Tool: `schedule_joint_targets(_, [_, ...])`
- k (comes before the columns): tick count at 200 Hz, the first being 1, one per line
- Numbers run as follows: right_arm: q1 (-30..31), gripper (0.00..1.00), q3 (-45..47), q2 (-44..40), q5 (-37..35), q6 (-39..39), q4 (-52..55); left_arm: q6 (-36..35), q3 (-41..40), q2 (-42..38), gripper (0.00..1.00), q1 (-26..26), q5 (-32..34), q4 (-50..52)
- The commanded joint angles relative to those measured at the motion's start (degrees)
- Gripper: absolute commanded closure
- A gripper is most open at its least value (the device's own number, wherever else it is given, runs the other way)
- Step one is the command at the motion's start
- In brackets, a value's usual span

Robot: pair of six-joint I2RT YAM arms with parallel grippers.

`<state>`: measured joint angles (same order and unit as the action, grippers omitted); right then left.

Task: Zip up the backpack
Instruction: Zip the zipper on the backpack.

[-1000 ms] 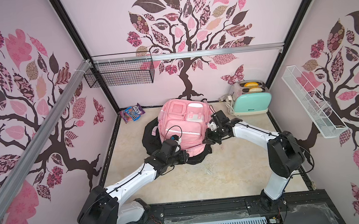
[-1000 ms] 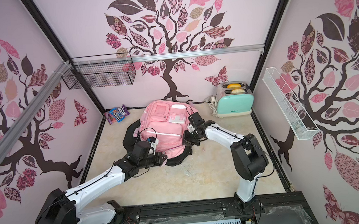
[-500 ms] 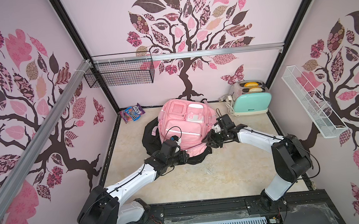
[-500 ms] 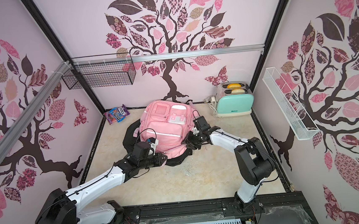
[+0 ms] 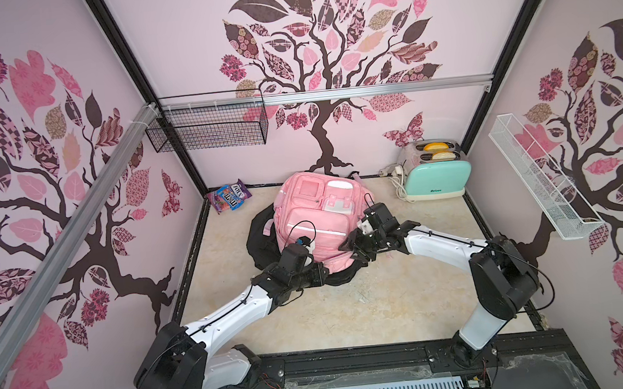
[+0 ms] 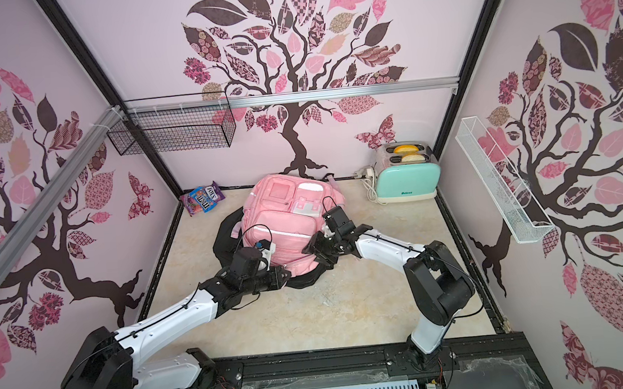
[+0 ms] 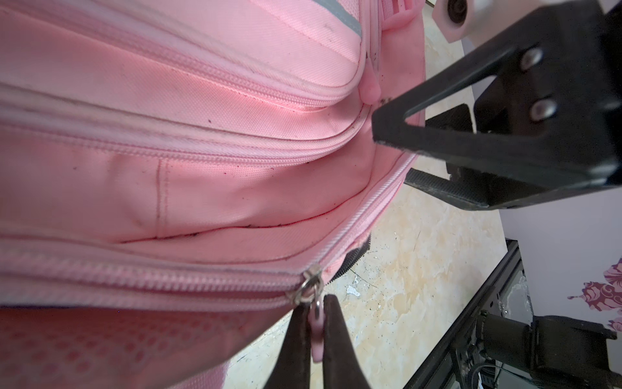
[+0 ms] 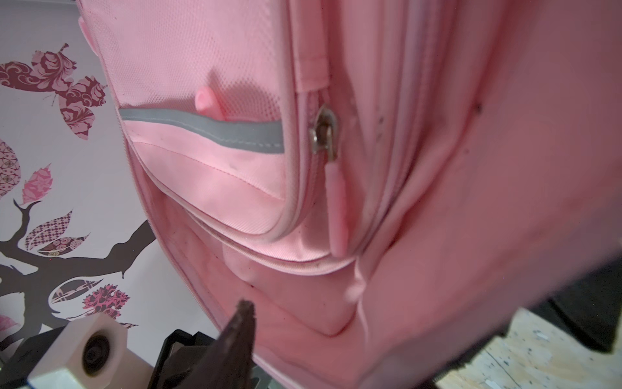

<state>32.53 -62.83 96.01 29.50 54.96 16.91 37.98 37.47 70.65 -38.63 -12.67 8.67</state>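
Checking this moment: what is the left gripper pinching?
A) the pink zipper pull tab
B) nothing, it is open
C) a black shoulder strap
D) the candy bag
A: in the left wrist view the left gripper is shut on the pink pull tab, which hangs from the metal slider on the backpack.

beige tabletop (image 5: pixel 387 303), pink backpack (image 5: pixel 315 210), toaster (image 5: pixel 436 182), candy bag (image 5: pixel 229 196)

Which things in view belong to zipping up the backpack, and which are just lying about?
Job in hand: pink backpack; its zipper pull, pinched in the left jaws.
Lying about: M&M's bag; mint toaster; black wire basket; white wire rack.
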Motion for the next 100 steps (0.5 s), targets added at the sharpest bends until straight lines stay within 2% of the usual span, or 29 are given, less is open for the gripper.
schedule_joint_targets(1, [1.3, 0.76, -0.8, 0.6, 2.3, -0.3, -2.8, -0.3, -0.3, -0.6, 1.0, -1.0, -1.9, -1.2])
schedule_joint_targets(22, [1.3, 1.0, -0.9, 0.6, 3.1, -1.1, -3.3, -0.2, -0.3, -0.8, 1.0, -0.9, -1.9, -1.1])
schedule_joint_targets(48, [1.3, 1.0, -1.6, 0.4, 3.6, -3.4, -2.6, -0.1, -0.2, -0.8, 1.0, -1.0, -1.5, -0.9])
schedule_joint_targets(100, [1.2, 1.0, -5.8, -0.9, -0.9, -13.7, 7.5, -0.5, 0.7, -1.1, 1.0, -0.9, -0.2, 0.8])
